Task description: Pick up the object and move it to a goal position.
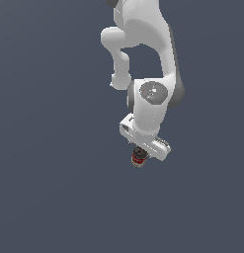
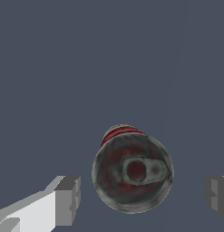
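Red-banded cylindrical can [image 2: 132, 172], metal lid

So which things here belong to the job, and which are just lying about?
Job:
- soup can, upright, lid facing the wrist camera
- gripper, jaws open, one each side of the can, not touching

Lying about:
- nothing else visible, only the plain grey floor
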Motion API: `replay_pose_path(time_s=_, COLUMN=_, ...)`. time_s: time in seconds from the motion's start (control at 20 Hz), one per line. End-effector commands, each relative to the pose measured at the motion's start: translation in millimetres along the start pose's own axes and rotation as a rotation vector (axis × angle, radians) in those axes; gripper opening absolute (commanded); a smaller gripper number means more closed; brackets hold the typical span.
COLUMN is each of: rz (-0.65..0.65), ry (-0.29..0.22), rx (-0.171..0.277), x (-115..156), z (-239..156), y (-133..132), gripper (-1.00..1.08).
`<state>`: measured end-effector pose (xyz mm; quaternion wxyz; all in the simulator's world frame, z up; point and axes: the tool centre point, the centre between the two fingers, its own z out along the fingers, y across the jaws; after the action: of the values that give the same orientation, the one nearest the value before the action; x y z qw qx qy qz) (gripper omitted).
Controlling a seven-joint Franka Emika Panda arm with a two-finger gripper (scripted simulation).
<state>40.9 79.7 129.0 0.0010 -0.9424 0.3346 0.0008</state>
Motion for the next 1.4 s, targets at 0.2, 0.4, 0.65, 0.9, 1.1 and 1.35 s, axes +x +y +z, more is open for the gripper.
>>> replay_pose_path(time_s=0.2, rz=0.028, ry=0.002, rx=-0.001, x=0.0, z=1.5, y=-2.6, gripper=1.00)
replay_pose_path(time_s=0.4, rz=0.024, ry=0.002, rx=-0.001, x=-0.4, z=5.1, y=-2.5, gripper=1.00)
replay_pose_path(time_s=0.65, rz=0.026, ry=0.002, rx=-0.001, x=-0.6, z=27.3, y=-1.8, gripper=1.00)
replay_pose_path(time_s=0.9, rz=0.027, ry=0.002, rx=-0.001, x=-1.1, z=48.6, y=-1.6, gripper=1.00)
replay_pose_path(time_s=1.1, rz=0.028, ry=0.002, rx=-0.001, x=-0.1, z=51.8, y=-2.4, gripper=1.00)
replay_pose_path(time_s=1.35, rz=0.028, ry=0.002, rx=-0.001, x=0.0, z=51.6, y=-2.5, gripper=-1.00)
